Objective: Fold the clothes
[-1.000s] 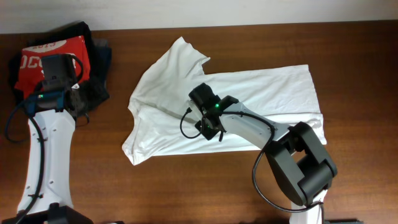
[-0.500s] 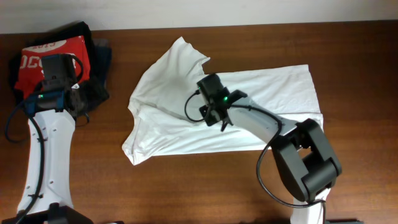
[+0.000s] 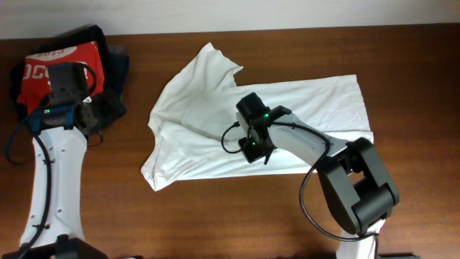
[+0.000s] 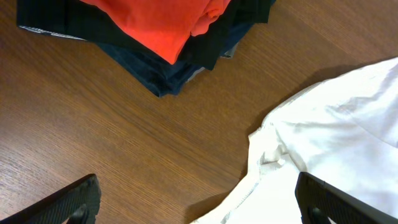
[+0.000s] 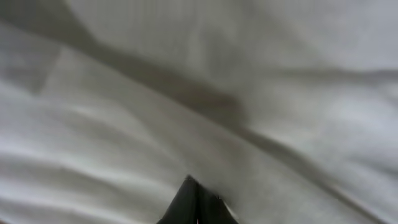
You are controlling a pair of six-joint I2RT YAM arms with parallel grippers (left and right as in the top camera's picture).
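A white T-shirt [image 3: 302, 108] lies spread and creased on the brown table, and its collar and sleeve edge show in the left wrist view [image 4: 323, 143]. My right gripper [image 3: 252, 148] is low on the shirt's middle. In the right wrist view its fingers [image 5: 190, 182] are shut together with the tip against the white cloth; no fold is visibly pinched. My left gripper [image 3: 79, 108] is open and empty, held above bare wood [image 4: 199, 205] between the shirt and a pile of clothes.
A pile of folded clothes, a red garment [image 3: 61, 61] on dark ones [image 4: 168, 68], sits at the table's far left corner. The wooden table [image 3: 215, 216] shows in front of the shirt. The wall edge runs along the back.
My right gripper has slid right and then toward the front over the shirt. The shirt's outline looks the same. The left arm has not moved.
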